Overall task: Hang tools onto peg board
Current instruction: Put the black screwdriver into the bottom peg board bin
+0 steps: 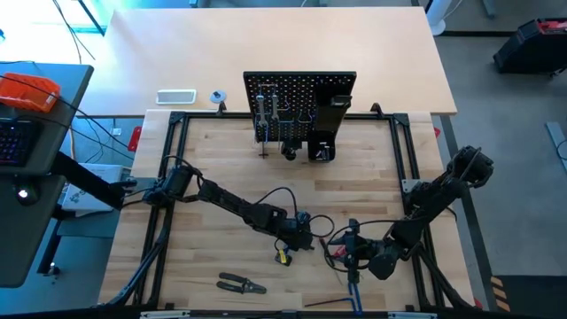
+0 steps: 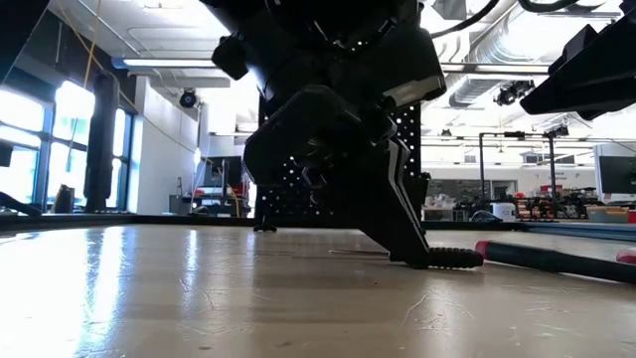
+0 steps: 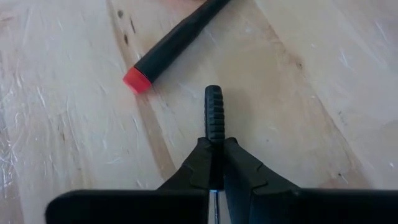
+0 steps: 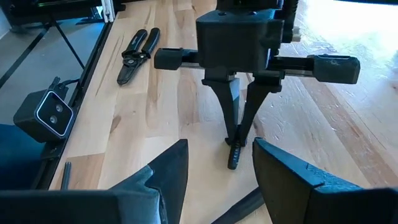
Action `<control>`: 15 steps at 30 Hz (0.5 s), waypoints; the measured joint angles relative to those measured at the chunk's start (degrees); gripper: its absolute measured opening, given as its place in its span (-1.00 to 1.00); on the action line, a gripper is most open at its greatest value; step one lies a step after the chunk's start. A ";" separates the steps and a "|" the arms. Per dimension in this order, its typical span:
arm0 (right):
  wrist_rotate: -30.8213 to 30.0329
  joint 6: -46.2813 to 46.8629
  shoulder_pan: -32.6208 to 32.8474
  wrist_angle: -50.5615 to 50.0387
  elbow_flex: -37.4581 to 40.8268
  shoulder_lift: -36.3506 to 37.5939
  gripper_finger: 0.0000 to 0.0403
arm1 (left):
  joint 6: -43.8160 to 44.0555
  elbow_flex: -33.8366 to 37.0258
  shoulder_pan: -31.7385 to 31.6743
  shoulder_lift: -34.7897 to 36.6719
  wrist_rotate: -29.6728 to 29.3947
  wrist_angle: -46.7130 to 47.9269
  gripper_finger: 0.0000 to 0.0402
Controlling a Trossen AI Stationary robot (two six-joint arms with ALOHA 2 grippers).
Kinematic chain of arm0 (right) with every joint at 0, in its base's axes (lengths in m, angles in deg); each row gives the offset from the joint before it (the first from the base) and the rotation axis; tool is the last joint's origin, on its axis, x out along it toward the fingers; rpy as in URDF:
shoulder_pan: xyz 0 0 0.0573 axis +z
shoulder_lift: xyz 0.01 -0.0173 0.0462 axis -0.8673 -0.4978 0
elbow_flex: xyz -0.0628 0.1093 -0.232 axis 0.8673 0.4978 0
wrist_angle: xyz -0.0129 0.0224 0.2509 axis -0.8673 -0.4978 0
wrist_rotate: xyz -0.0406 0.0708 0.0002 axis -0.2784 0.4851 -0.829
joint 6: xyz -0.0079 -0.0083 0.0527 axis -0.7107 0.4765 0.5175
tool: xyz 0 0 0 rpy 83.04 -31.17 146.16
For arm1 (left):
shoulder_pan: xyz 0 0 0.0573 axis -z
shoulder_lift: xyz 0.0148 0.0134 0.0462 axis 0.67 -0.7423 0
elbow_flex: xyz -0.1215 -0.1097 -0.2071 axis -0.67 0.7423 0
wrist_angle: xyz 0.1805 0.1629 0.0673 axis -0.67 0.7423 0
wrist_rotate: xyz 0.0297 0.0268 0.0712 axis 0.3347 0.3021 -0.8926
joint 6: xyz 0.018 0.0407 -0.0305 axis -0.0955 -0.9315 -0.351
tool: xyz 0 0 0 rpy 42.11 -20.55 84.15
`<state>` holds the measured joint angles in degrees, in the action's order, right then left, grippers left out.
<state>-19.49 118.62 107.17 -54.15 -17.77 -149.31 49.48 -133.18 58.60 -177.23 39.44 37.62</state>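
The peg board stands upright at the far side of the table and already carries part of the load: several long tools hang from hooks on its face, and a black box-shaped holder sits on one side; what is in it cannot be made out. By the look of it the job is partly done.

Well in front of the board, black-handled pliers lie at the near edge, and a red-tipped screwdriver lies flat nearby, both still to be hung.

The left gripper, also well in front of the board, is down at the table with its fingers pinched tight on a small ribbed black handle. The right gripper waits just beside it, fingers spread, holding nothing.
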 joint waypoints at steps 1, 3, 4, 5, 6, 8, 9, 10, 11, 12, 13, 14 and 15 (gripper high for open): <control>-0.03 0.00 0.00 -0.02 0.00 0.00 -0.14 | -0.33 -0.52 0.02 -0.02 0.00 0.78 -0.95; -0.09 -0.22 0.00 -0.04 -0.01 0.00 -0.14 | -0.48 -1.38 0.10 -0.02 -0.27 2.22 -0.95; -0.18 -0.27 0.00 -0.07 -0.01 0.00 -0.14 | -0.54 -1.75 0.15 -0.03 -0.58 2.79 -0.95; -0.34 -0.27 0.00 -0.19 0.00 0.00 -0.14 | -0.63 -2.16 0.15 -0.07 -0.74 3.37 -0.95; -0.46 -0.27 0.00 -0.29 0.00 0.00 -0.14 | -0.86 -2.53 0.16 -0.07 -0.81 3.93 -0.95; -0.49 -0.30 0.00 -0.46 0.00 0.00 -0.14 | -1.01 -3.35 0.25 -0.07 -0.88 5.22 -0.95; -0.49 -0.44 0.00 -0.48 -0.02 0.00 -0.14 | -1.07 -3.71 0.28 -0.07 -0.89 5.68 -0.95; -0.51 -0.46 0.00 -0.50 -0.02 0.00 -0.14 | -1.28 -4.06 0.38 -0.07 -0.98 6.21 -0.95; -0.57 -0.46 0.00 -0.50 0.00 0.00 -0.14 | -1.51 -4.45 0.45 -0.07 -1.16 6.73 -0.95; -0.78 -0.48 0.00 -0.55 -0.01 0.00 -0.14 | -1.78 -4.84 0.55 -0.07 -1.27 7.14 -0.95; -1.11 -0.49 0.00 -0.60 -0.01 0.00 -0.14 | -1.95 -5.31 0.64 -0.07 -1.45 7.54 -0.95; -1.37 -0.76 0.00 -0.60 -0.01 0.01 -0.14 | -2.01 -5.80 0.80 -0.07 -1.76 7.74 -0.95; -1.64 -1.20 0.00 -0.59 -0.01 0.04 -0.14 | -2.19 -6.18 0.85 -0.07 -2.31 7.78 -0.95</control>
<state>-21.14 117.42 107.17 -54.74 -17.78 -149.27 47.30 -139.36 59.46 -177.30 37.13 45.39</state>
